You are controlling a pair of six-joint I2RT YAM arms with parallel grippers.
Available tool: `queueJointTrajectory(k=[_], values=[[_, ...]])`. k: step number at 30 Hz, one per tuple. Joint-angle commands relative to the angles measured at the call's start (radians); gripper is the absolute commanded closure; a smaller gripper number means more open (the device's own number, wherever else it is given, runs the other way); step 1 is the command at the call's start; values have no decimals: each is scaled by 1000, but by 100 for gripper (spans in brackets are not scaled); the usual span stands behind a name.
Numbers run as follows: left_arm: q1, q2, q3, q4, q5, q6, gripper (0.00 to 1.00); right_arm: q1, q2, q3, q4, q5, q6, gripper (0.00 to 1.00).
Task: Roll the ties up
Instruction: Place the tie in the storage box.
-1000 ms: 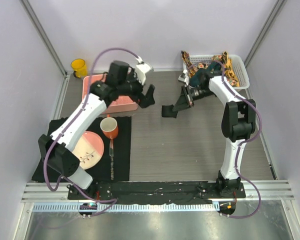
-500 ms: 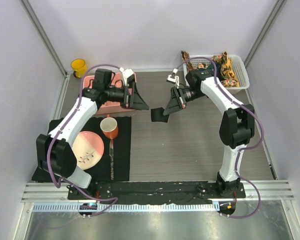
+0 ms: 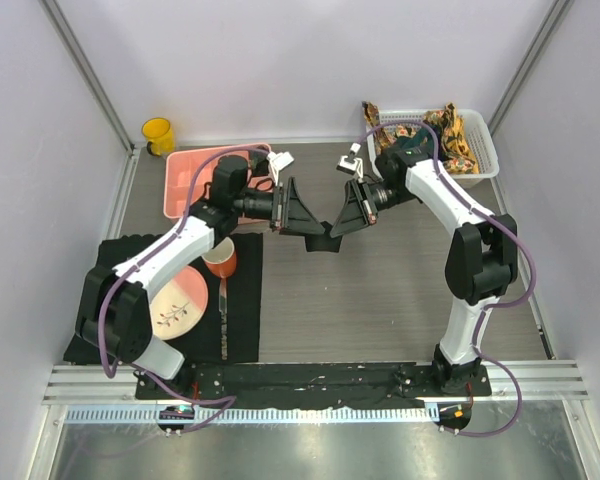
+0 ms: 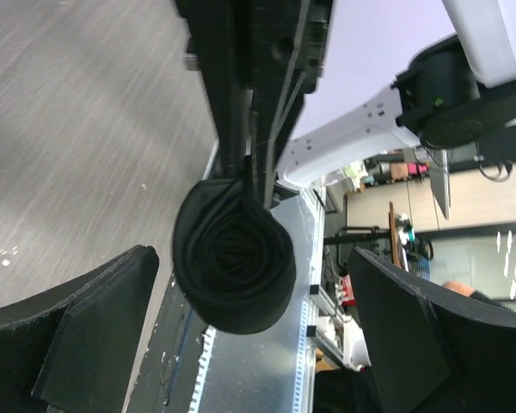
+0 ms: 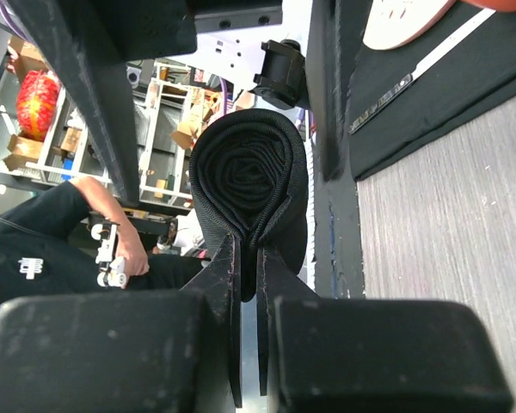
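Rolled black tie [image 5: 249,181] pinched in right gripper [image 5: 248,258]; left gripper [image 3: 301,208] spread wide nearby.

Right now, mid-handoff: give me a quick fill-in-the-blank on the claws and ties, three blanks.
1. The right claw is ____ on the rolled black fabric tie.
2. The left claw stands ____, with the roll between its fingers.
3. The orange-yellow patterned ties sit in the white plastic basket at the table's far ____ corner.

Missing words: shut; open; right
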Motion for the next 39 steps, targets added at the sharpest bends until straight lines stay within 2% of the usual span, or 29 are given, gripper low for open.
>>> queueJointTrajectory(k=[1, 10, 15, 17, 18, 20, 21, 22, 24, 25, 26, 27, 28, 29, 32, 33, 34, 36, 39], values=[[-8, -23, -39, 229, 46, -136, 2, -15, -57, 1, 2, -47, 13, 99], [-45, 6, 38, 106, -37, -77, 4, -40, -43, 29, 28, -50, 76, 99], [-5, 34, 99, 68, -57, -37, 5, -60, -98, -12, 157, 28, 274, 99], [39, 47, 189, -50, -61, 76, 4, -70, -154, -61, 270, 122, 437, 99], [102, 55, 229, -160, -79, 116, 2, -95, -174, -122, 315, 145, 496, 99], [174, 85, 358, -254, -86, 223, 0, -135, -236, -173, 479, 162, 617, 99], [234, 92, 390, -318, -96, 245, 0, -168, -253, -215, 557, 160, 793, 99], [254, 96, 429, -328, -83, 265, 0, -175, -270, -232, 749, 148, 882, 99], [285, 92, 434, -305, -49, 287, 0, -173, -291, -246, 919, 93, 1092, 99], [285, 92, 403, -273, -31, 263, 0, -158, -299, -249, 1064, 87, 1147, 99], [270, 93, 388, -246, -6, 202, 0, -146, -303, -255, 1140, 84, 1196, 99], [248, 93, 357, -229, 6, 187, 0, -135, -319, -288, 1222, 87, 1337, 99], [222, 87, 340, -221, -1, 181, 0, -117, -323, -311, 1427, 88, 1416, 99], [169, 77, 323, -210, -15, 180, 0, -112, -326, -339, 1534, 90, 1495, 99], [77, 24, 196, 10, -57, -27, 0, -98, -323, -442, 1900, 101, 1818, 99], [57, 15, 130, 163, -61, -140, 0, -95, -316, -480, 1988, 110, 1886, 99], [38, -8, 115, 178, -73, -141, 0, -89, -310, -496, 2160, 114, 2028, 99], [-12, -25, 79, 198, -87, -150, 0, -67, -304, -505, 2242, 114, 2064, 99], [-25, -32, 53, 270, -77, -219, 0, -35, -314, -497, 2167, 111, 1997, 99]])
